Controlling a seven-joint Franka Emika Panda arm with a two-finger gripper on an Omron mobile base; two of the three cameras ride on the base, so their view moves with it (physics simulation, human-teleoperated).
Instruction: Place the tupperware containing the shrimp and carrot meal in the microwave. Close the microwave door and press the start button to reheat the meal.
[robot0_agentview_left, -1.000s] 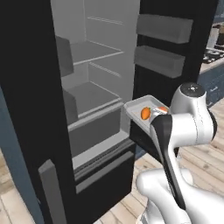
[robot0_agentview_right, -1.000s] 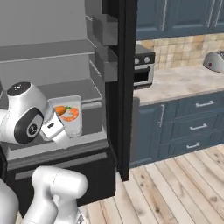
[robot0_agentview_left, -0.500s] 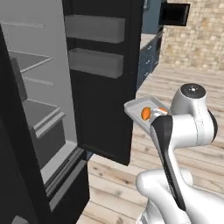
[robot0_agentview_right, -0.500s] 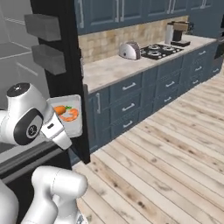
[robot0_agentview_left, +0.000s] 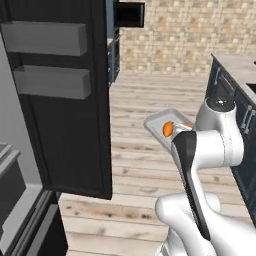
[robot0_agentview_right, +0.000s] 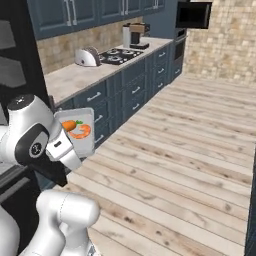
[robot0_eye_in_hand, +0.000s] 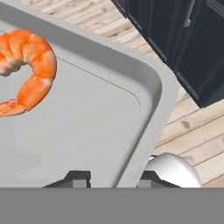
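Note:
The tupperware (robot0_agentview_left: 156, 121) is a shallow pale grey tray, held off the floor in front of the arm's white shoulder. My gripper (robot0_eye_in_hand: 114, 178) is shut on its near rim, one fingertip (robot0_eye_in_hand: 78, 177) inside the tray and the other outside. The shrimp and carrot meal (robot0_agentview_right: 77, 128) lies in it as orange pieces, and the curved shrimp (robot0_eye_in_hand: 30, 74) is plain in the hand view. In the right base view the tray (robot0_agentview_right: 85, 145) stands tilted up beside the hand (robot0_agentview_right: 67, 146). The microwave (robot0_agentview_right: 194, 14) is a black box high up at the far end of the counter run; its door is too far off to read.
An open black fridge door (robot0_agentview_left: 65, 100) with grey shelf bins stands at the left. A counter over dark blue cabinets (robot0_agentview_right: 115, 87) carries a toaster (robot0_agentview_right: 87, 56), a hob (robot0_agentview_right: 120, 54) and a coffee machine (robot0_agentview_right: 134, 34). Wooden floor (robot0_agentview_right: 190, 150) stretches ahead.
The whole picture has swung from the fridge interior to the kitchen floor and counter, so the base has turned. The tupperware stays in the gripper as before.

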